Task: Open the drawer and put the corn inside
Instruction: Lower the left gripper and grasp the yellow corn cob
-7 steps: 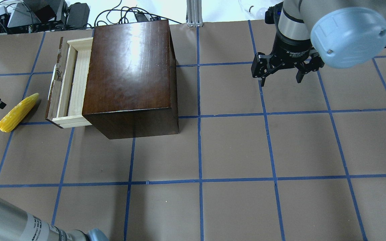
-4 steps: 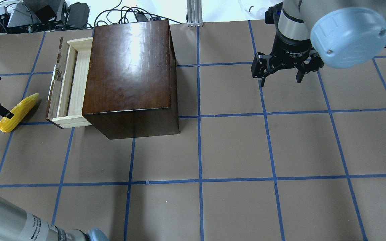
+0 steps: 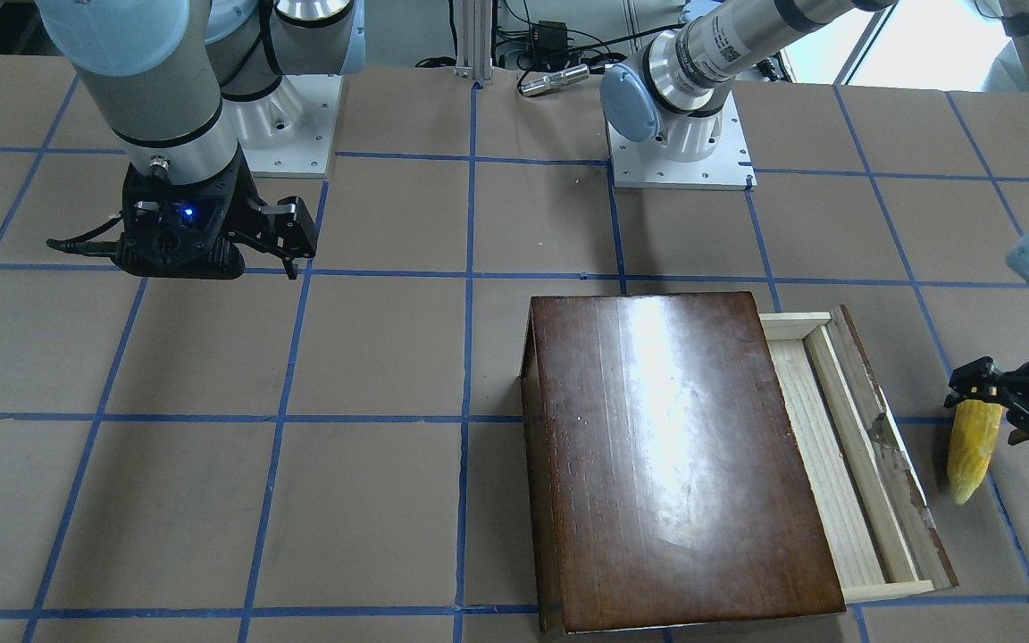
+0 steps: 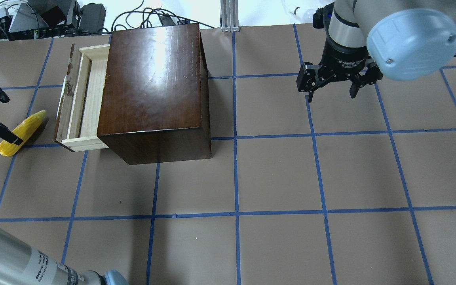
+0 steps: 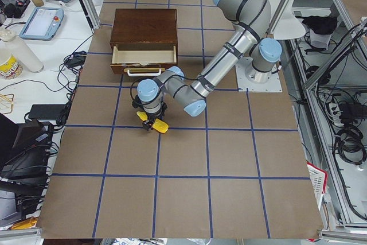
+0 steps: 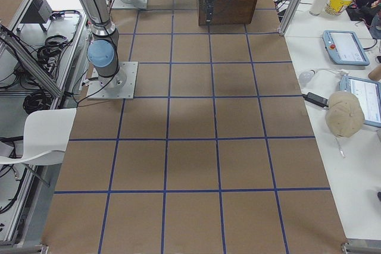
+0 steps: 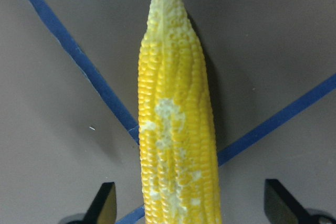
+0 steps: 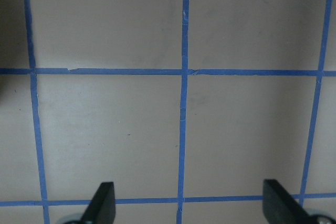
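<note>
The yellow corn (image 4: 24, 130) lies on the table left of the drawer (image 4: 85, 99), which stands pulled out of the dark-brown box (image 4: 152, 87). The drawer's pale-wood tray is empty. My left gripper (image 4: 8, 118) is open, with one finger on each side of the corn's thick end. The left wrist view shows the corn (image 7: 176, 129) between the two spread fingertips (image 7: 102, 205). From the front, the corn (image 3: 970, 451) lies beside the drawer (image 3: 845, 446). My right gripper (image 4: 331, 93) is open and empty above the table, far right of the box.
Cables and equipment (image 4: 34, 16) lie behind the table's far edge, and an aluminium post (image 4: 230, 14) stands behind the box. Blue tape lines grid the brown table (image 4: 275, 174). The right wrist view shows only table (image 8: 184, 129).
My left gripper has moved right from the view's edge and now straddles the corn's thick end. The corn, the drawer and the right arm have not moved.
</note>
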Robot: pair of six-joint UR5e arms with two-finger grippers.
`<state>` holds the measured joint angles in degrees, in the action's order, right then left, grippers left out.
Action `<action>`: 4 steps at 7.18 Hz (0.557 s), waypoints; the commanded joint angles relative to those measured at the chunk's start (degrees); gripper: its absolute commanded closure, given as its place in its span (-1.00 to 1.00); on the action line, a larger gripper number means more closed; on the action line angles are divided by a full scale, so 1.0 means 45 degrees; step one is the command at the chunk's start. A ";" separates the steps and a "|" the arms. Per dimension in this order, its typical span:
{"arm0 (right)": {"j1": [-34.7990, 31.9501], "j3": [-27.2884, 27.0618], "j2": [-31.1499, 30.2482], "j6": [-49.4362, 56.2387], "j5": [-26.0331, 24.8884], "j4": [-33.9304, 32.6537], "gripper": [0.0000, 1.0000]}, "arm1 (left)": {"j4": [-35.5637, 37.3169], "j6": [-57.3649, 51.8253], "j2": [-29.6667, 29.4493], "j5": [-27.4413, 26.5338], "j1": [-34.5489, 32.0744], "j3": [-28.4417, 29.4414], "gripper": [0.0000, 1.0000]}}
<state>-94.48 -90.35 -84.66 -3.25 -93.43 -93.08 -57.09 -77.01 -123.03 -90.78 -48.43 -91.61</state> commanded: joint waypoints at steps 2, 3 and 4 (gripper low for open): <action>0.0000 0.0000 0.0005 -0.0001 0.0000 0.0002 -1.00 | 0.0012 -0.0036 -0.0316 -0.0041 0.0000 0.0122 0.39; 0.0000 0.0000 0.0005 -0.0001 0.0000 -0.0017 -1.00 | 0.0012 -0.0055 -0.0278 -0.0061 0.0000 0.0161 0.99; 0.0000 0.0000 0.0005 -0.0001 0.0000 0.0002 -1.00 | 0.0012 -0.0075 -0.0219 -0.0235 0.0000 0.0162 1.00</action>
<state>-94.48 -90.35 -84.64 -3.25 -93.43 -93.11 -57.04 -77.25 -124.21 -91.19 -48.43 -90.97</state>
